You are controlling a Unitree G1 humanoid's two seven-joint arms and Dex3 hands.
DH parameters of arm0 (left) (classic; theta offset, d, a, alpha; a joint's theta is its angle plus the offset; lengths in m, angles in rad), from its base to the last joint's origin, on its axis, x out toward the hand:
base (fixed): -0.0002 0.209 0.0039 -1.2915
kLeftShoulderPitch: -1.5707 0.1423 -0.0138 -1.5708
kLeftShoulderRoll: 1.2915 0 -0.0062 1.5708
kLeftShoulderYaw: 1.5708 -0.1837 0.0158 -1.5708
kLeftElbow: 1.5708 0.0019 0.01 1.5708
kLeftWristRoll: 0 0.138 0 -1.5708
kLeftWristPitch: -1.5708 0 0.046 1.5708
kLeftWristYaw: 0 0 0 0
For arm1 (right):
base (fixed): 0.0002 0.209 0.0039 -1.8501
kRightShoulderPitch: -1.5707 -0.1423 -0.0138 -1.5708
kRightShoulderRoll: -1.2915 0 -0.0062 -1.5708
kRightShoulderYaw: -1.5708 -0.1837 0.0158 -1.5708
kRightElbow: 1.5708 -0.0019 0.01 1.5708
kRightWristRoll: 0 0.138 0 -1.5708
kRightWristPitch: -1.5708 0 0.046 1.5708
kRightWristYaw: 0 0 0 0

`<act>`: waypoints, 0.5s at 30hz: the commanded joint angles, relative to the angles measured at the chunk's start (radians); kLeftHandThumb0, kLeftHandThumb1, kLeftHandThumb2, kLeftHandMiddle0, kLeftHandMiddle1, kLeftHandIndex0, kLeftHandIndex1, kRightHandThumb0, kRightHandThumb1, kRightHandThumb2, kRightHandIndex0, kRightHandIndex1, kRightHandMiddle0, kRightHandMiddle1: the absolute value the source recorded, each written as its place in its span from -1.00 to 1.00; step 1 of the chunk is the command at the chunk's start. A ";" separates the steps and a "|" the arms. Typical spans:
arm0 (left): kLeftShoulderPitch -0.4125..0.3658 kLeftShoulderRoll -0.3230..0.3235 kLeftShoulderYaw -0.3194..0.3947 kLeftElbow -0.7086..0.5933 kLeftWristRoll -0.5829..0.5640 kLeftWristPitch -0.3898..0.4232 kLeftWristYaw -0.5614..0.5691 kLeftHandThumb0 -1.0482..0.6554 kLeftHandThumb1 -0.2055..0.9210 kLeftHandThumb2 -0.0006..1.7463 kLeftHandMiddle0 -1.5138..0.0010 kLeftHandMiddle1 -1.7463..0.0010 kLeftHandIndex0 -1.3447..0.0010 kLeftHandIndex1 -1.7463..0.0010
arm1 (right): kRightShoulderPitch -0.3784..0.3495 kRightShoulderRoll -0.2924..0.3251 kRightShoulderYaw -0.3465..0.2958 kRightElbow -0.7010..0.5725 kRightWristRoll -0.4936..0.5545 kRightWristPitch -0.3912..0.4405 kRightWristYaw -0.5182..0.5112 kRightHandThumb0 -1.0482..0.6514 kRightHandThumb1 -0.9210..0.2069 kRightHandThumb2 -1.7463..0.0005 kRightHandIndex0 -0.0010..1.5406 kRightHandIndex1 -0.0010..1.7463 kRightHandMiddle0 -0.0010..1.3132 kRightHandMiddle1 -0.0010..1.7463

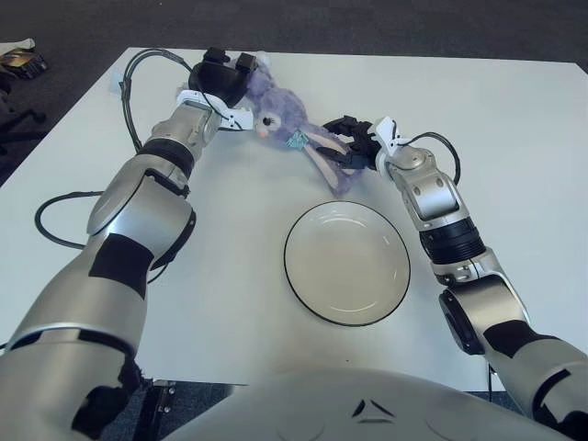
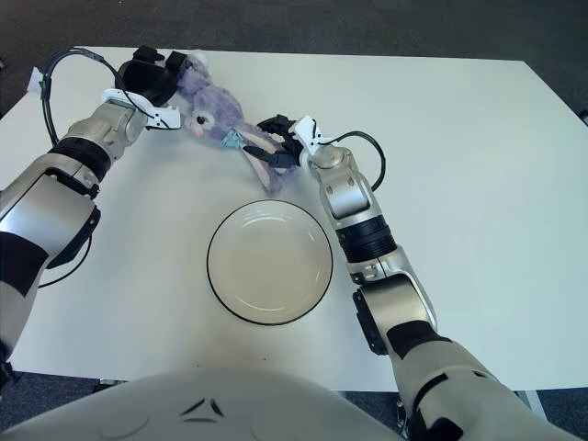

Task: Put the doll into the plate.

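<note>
I see my left hand [image 1: 223, 81] near the counter [image 1: 514, 138] far-left corner, fingers curled on the doll [image 1: 287, 124] body end. Doll lies by the far edge. Right hand [image 1: 354, 144] closing round its ears. Plate [image 1: 346, 263] sits mid-counter, toward the near edge.

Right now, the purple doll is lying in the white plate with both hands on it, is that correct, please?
Not quite: the doll lies on the table beyond the plate, which holds nothing, as the left eye view shows. The left hand and right hand are both at it.
</note>
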 commanded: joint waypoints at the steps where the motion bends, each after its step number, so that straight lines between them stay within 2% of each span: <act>1: -0.004 -0.010 0.005 -0.001 -0.004 -0.010 0.008 -0.30 -0.19 0.17 0.72 0.26 1.00 -0.09 | 0.025 -0.017 0.004 -0.021 -0.003 -0.009 0.000 0.00 -0.29 0.01 -0.57 0.67 -0.98 0.82; 2: -0.004 -0.010 0.006 -0.001 -0.005 -0.010 0.009 -0.30 -0.19 0.16 0.72 0.26 1.00 -0.10 | 0.031 -0.018 0.004 -0.027 -0.004 -0.009 -0.002 0.13 -0.31 0.01 -0.54 0.71 -0.97 0.86; 3: -0.004 -0.010 0.006 -0.001 -0.005 -0.010 0.010 -0.30 -0.18 0.16 0.72 0.26 1.00 -0.10 | 0.034 -0.019 0.005 -0.032 -0.005 -0.009 -0.003 0.17 -0.34 -0.02 -0.44 0.71 -0.86 0.91; 5: -0.005 -0.011 0.006 -0.001 -0.006 -0.011 0.012 -0.30 -0.17 0.16 0.72 0.25 1.00 -0.10 | 0.038 -0.019 0.006 -0.037 -0.007 -0.006 -0.007 0.20 -0.36 -0.05 -0.35 0.70 -0.76 0.95; 8: -0.007 -0.012 0.006 -0.004 -0.005 -0.012 0.019 -0.33 -0.12 0.14 0.74 0.25 1.00 -0.09 | 0.042 -0.019 0.010 -0.044 -0.013 0.003 -0.017 0.22 -0.28 -0.09 -0.19 0.56 -0.57 0.98; 12: -0.009 -0.010 0.003 -0.013 -0.001 -0.017 0.037 -0.45 0.05 0.03 0.76 0.22 1.00 -0.07 | 0.056 -0.021 0.018 -0.048 -0.028 0.005 -0.040 0.23 -0.02 -0.28 -0.03 0.52 -0.38 1.00; 15: -0.011 -0.009 -0.002 -0.014 0.005 -0.014 0.043 -0.49 0.15 -0.04 0.77 0.15 1.00 -0.05 | 0.062 -0.023 0.019 -0.044 -0.036 -0.005 -0.055 0.23 0.20 -0.46 0.06 0.55 -0.25 1.00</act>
